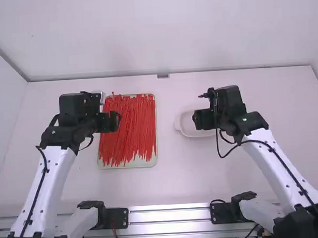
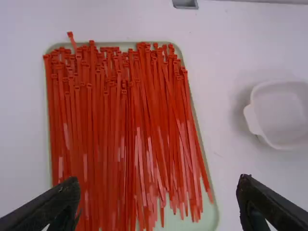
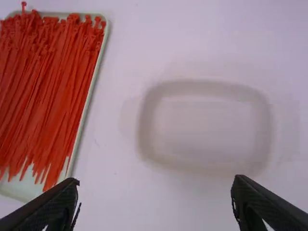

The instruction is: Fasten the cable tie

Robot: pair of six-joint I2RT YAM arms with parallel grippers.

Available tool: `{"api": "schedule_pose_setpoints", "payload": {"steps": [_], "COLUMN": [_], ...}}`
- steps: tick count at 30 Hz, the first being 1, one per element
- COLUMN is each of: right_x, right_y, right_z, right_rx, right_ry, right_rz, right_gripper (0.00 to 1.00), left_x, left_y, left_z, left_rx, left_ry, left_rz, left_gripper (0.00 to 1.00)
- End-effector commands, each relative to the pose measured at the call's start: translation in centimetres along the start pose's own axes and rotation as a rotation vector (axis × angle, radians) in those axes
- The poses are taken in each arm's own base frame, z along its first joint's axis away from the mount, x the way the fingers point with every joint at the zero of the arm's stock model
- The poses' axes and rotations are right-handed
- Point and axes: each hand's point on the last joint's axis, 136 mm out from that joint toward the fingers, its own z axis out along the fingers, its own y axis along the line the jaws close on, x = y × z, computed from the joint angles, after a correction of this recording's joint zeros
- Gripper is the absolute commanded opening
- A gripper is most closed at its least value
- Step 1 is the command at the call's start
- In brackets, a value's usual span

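White table: tray of red ties, dish; white walls.

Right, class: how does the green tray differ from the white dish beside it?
The tray is flat and pale green; the dish is white with taller walls. The tray is piled with red cable ties; the dish is empty. Both rest on the white table.

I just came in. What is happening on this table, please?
Nothing is held yet. The left gripper hangs over the tray of red cable ties, its fingers open. The right gripper hangs open above the empty white dish beside the tray. The ties lie straight in a pile on the tray.
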Motion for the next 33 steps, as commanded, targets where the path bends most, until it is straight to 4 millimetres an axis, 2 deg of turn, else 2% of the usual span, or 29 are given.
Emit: {"api": "schedule_pose_setpoints", "payload": {"steps": [1,6,13,20,25,28,33], "right_x": [-1.1,-1.6,-2.2,-2.5,-2.1,-2.0,-1.7], "right_y": [0.9,1.5,2.7,3.1,3.1,2.9,2.9], "right_z": [0.1,1.0,1.1,-0.1,-1.3,-1.4,-1.4], "right_rx": [-0.022,-0.035,-0.060,-0.056,-0.053,-0.038,-0.037], "right_ry": [0.006,0.063,0.102,0.078,0.077,0.080,0.091], "right_rz": [-0.009,-0.018,-0.059,-0.091,-0.113,-0.113,-0.101], "right_gripper": [0.88,0.93,0.97,0.98,0.98,0.98,0.98], "left_x": [-1.1,-1.4,-1.1,-0.1,1.2,1.9,1.9], "left_y": [-0.5,-0.6,-0.5,0.6,1.2,1.4,1.6], "left_z": [0.0,0.8,1.5,1.9,3.3,3.9,4.1], "left_rx": [0.031,0.046,0.047,-0.004,-0.017,-0.018,-0.018], "left_ry": [0.004,0.065,0.131,0.174,0.185,0.191,0.184], "left_rz": [0.005,-0.016,-0.032,-0.039,-0.045,-0.046,-0.020], "left_gripper": [0.88,0.93,0.98,0.99,0.99,0.99,0.99]}}
